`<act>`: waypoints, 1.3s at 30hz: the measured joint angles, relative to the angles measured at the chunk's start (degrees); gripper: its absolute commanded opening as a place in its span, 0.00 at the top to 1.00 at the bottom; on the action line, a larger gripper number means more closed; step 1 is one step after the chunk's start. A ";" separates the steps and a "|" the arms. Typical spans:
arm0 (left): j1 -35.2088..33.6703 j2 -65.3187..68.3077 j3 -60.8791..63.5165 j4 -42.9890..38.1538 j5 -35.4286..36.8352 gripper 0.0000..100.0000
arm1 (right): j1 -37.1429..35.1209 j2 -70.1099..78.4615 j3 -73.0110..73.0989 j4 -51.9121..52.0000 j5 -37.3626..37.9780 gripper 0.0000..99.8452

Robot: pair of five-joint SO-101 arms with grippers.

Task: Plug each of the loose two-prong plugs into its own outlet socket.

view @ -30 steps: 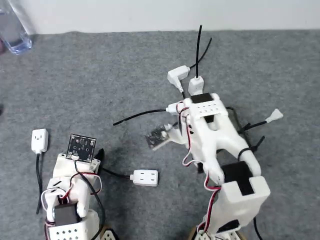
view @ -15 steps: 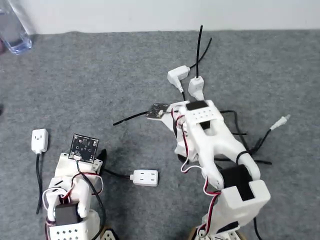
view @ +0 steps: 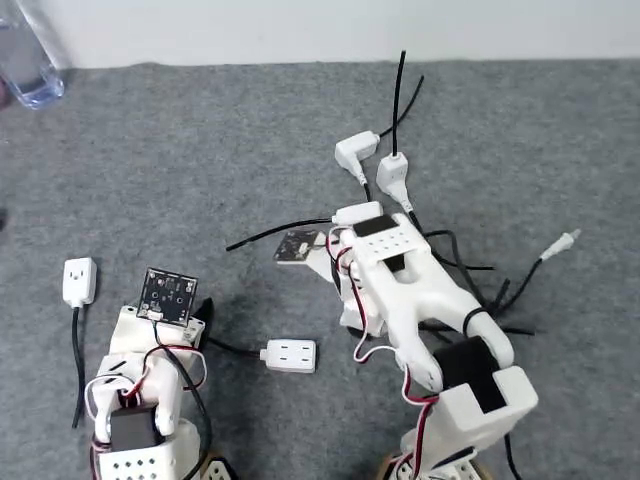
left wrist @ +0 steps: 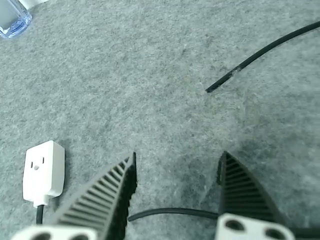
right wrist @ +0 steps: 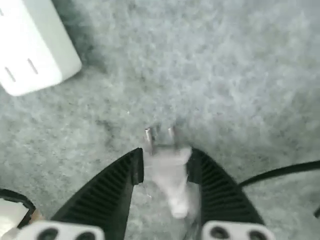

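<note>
The right claw (right wrist: 166,157) pulled back near the outlet (right wrist: 30,45), clenched on 1 plug (right wrist: 167,175). The left claw (left wrist: 177,162) sat released; looked like 0 plugs seated yet.

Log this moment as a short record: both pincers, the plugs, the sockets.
left pincer: open above the carpet, a black cable beneath it
right pincer: shut on held plug, prongs forward, in no socket
socket block: just ahead of held plug, apart from it
loose plugs: angled plug and straight plug side by side; right plug farther off
other sockets: left socket and middle socket, both empty
</note>
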 measured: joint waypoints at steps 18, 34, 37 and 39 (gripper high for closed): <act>0.00 0.00 0.00 0.00 0.00 0.75 | -0.26 -2.90 -12.57 22.59 1.93 0.76; 0.00 0.00 0.00 0.00 0.00 0.75 | 10.11 -54.24 20.66 0.09 -3.43 0.76; 0.00 0.00 0.00 0.00 0.00 0.75 | 11.87 -61.19 29.80 -7.82 -9.67 0.76; 0.00 0.00 0.00 0.00 0.00 0.75 | 12.57 -64.79 35.34 -12.66 -13.19 0.76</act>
